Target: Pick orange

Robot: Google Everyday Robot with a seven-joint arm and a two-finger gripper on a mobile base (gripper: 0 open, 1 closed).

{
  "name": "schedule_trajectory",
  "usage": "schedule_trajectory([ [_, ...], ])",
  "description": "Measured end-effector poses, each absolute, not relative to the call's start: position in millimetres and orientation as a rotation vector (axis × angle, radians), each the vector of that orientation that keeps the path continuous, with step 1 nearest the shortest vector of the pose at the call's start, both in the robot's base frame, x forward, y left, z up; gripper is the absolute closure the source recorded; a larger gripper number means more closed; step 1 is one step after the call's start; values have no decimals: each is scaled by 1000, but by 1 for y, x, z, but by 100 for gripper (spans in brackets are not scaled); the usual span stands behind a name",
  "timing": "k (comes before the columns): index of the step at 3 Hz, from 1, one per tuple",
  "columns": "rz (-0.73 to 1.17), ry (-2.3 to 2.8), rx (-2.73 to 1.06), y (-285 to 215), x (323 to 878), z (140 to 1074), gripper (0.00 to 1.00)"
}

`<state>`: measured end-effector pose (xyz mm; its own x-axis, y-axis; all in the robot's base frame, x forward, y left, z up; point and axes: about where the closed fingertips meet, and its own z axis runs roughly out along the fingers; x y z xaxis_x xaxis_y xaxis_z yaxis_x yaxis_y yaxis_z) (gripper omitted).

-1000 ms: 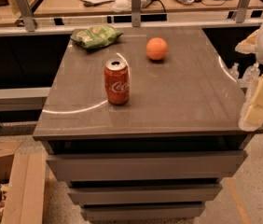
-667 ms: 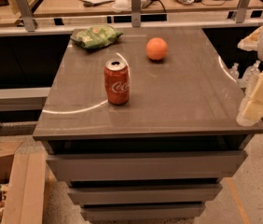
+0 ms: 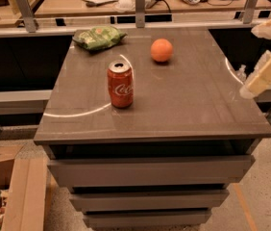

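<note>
Green snack bag at far-left corner of table. Coke can upright, nearer front, left of ctr. Orange sits toward back, just right of ctr, apart from bag and can, nothing touching it. End effector hangs off table's right edge, well apart from orange; spread wide open. Step in hand, my read: the reach. Best approach from right/above over bare top, ctr'd on fruit so it won't roll. Can looks clear of that path.
</note>
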<state>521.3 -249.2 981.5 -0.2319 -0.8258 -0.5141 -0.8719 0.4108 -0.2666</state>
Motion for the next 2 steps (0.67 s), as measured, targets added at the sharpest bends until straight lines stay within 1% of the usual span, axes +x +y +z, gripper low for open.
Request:
schedule_trajectory([
  [2,330,1910,-1359,-229,598,960,0],
])
